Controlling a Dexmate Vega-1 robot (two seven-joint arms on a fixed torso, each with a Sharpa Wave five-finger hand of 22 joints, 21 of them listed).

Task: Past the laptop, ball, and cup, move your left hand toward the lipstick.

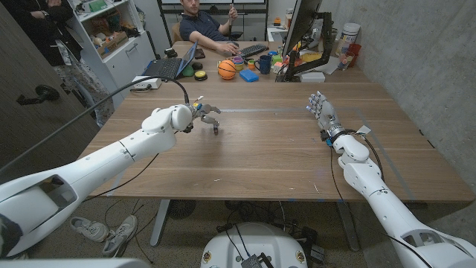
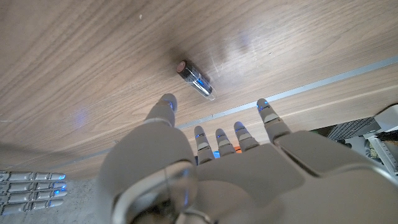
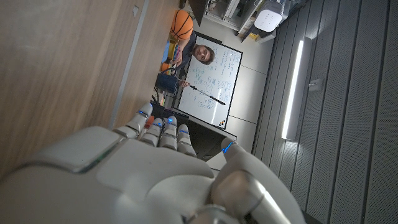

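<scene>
Glossy plastic, we judge: the lipstick [image 2: 195, 79] lies on the table [image 2: 74, 56] just past our left hand [image 2: 211, 168], fingers spread, empty. Light, slippery (likely rolls); pinch mid-barrel.

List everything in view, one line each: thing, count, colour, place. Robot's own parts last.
lipstick: 1, dark with clear end, lying on the table just beyond the left hand's fingers
laptop: 1, dark, far left of table
ball: 1, orange, far middle
cup: 1, dark blue, right of ball
monitor: 1, black, far right
person: 2, one seated behind the table, one standing at far left
table: 1, brown wood
left hand: 1, white and grey, over table, fingers spread
right hand: 1, white and grey, right side, fingers spread
</scene>
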